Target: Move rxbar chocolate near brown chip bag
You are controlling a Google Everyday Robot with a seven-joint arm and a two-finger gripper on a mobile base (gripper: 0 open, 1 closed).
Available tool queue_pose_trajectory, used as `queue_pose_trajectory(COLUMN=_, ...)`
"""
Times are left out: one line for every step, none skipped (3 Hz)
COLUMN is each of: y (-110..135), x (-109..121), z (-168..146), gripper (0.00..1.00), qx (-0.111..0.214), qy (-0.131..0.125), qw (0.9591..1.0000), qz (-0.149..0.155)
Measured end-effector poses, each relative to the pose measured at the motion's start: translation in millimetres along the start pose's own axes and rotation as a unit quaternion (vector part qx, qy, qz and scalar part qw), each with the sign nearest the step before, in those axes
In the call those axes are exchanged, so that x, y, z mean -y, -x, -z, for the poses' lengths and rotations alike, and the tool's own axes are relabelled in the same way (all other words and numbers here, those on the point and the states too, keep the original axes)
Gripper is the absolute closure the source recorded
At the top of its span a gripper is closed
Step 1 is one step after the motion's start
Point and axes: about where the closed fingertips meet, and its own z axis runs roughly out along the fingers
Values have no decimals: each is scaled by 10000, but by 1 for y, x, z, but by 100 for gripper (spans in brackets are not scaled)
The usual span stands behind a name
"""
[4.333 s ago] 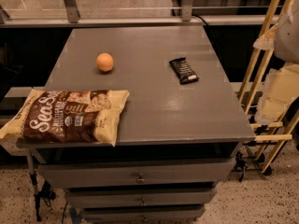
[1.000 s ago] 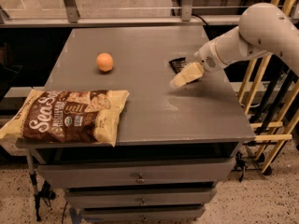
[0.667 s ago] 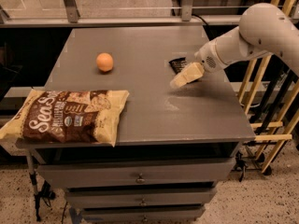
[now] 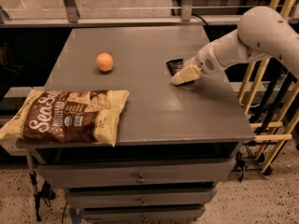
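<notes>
The rxbar chocolate [image 4: 175, 66], a small flat black bar, lies on the right part of the grey table [image 4: 154, 106]; only its far end shows. My gripper [image 4: 183, 76] comes in from the right on a white arm and sits low over the bar's near end, covering it. The brown chip bag [image 4: 65, 116], large with white script and cream edges, lies at the table's front left corner, hanging over the edge, far from the bar.
An orange ball [image 4: 104, 62] sits on the table's back left part. Wooden slats [image 4: 273, 111] stand to the right of the table, behind the arm. Drawers [image 4: 140, 177] run below the tabletop. A metal rail [image 4: 117, 20] borders the far edge.
The arm has come in from the right since the oldest frame and lowered its gripper onto the bar. Over the last second the gripper has shifted slightly and begun to close.
</notes>
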Motion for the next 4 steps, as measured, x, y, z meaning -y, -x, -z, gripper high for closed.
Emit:
queue_pose_trajectory(y=-2, x=-6, z=-6, gripper=63, qx=10, qy=58, qw=10000, qz=-14)
queue_pose_trajectory(y=0, x=-9, z=-7, gripper=87, qx=0, qy=62, qw=10000, qz=21)
queue_pose_trajectory(y=7, x=-17, z=6, gripper=100, qx=82, qy=55, qw=9999, qz=90)
queue_pose_trajectory(y=32, x=-37, z=33, gripper=100, qx=323, qy=176, qw=9984, qz=433)
